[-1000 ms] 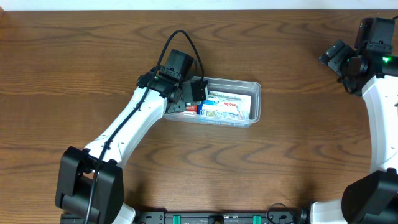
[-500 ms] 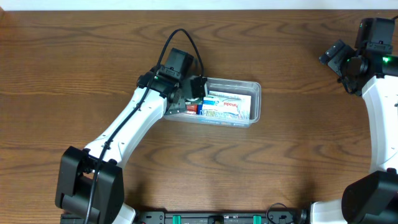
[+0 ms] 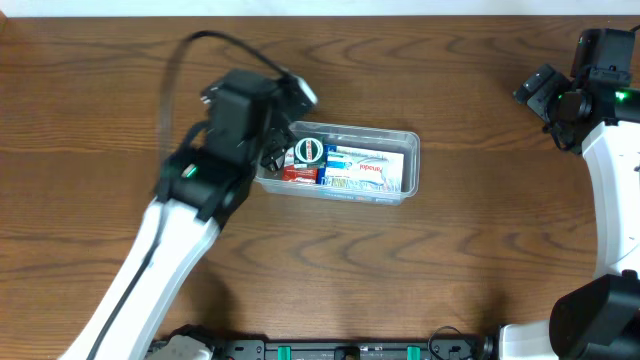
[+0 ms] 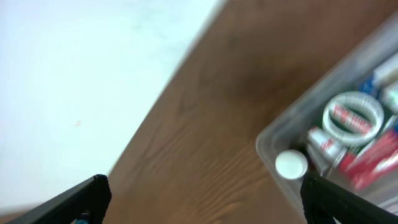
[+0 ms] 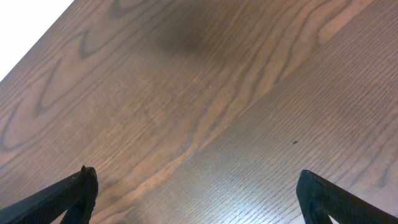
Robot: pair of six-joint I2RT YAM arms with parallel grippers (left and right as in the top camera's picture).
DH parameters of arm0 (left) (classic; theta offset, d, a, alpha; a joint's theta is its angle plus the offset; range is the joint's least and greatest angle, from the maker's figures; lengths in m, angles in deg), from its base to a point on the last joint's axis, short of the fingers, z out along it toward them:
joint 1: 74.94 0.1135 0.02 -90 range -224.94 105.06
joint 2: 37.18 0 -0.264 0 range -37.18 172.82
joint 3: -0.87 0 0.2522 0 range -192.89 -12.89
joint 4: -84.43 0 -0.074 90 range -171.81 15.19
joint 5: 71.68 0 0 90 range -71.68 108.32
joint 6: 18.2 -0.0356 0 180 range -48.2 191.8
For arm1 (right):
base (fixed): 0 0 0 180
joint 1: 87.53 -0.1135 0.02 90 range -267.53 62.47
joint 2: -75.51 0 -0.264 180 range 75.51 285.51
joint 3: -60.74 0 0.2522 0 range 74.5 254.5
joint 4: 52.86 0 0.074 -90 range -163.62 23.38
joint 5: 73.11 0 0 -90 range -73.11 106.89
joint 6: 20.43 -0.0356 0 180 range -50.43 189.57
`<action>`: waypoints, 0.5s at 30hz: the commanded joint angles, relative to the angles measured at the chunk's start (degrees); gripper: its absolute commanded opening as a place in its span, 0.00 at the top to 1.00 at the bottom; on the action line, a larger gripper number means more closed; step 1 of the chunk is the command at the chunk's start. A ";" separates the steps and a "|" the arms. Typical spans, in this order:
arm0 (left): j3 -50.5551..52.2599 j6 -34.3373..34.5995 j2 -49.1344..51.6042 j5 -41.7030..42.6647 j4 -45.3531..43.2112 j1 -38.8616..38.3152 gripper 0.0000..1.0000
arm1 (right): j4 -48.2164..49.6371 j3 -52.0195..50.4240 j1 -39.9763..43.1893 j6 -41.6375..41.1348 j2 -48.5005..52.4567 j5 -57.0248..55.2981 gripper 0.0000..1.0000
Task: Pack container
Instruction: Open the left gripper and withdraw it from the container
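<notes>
The container [image 3: 372, 131], a clear rectangular plastic bin with rounded corners and a rim, rests flat on the wood-grain surface [image 3: 450, 260], immediately right of the left end effector [image 4: 204, 183] as seen from overhead. In the left wrist view, one rounded corner of the container [image 4: 268, 140] appears ahead of the right-hand finger [image 4: 339, 200], offset from the gap between the fingers. The contents at that corner are a round white cap [image 4: 291, 165], a ring-shaped item with red print [image 4: 353, 115] and a red tube [image 4: 376, 155]. From overhead, the ring-shaped item [image 3: 307, 152] and the red tube [image 3: 297, 174] occupy the container end nearest the left end effector, and a white carton with blue and red print [image 3: 362, 170] fills the end away from it. The left end effector is spread wide with nothing between its fingers. It is not touching the container, and its arm appears blurred in the overhead view. The right end effector [image 5: 194, 174] is likewise spread wide and empty, with only bare surface ahead of it. Overhead, it [image 3: 540, 92] sits at the right edge of the surface, with the container well apart from it, out of the right wrist view.
</notes>
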 commanded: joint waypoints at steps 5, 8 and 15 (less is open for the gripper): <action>-1.70 20.33 -10.91 1.07 5.95 0.17 0.02 | 0.09 0.15 0.22 0.50 0.02 -0.22 0.01; -1.70 21.99 -13.57 1.22 10.45 0.17 0.02 | 0.09 0.15 0.22 0.48 0.02 -0.22 0.01; -1.70 22.62 -15.41 1.11 25.44 0.17 0.02 | 0.09 0.15 0.22 0.48 0.02 -0.22 0.01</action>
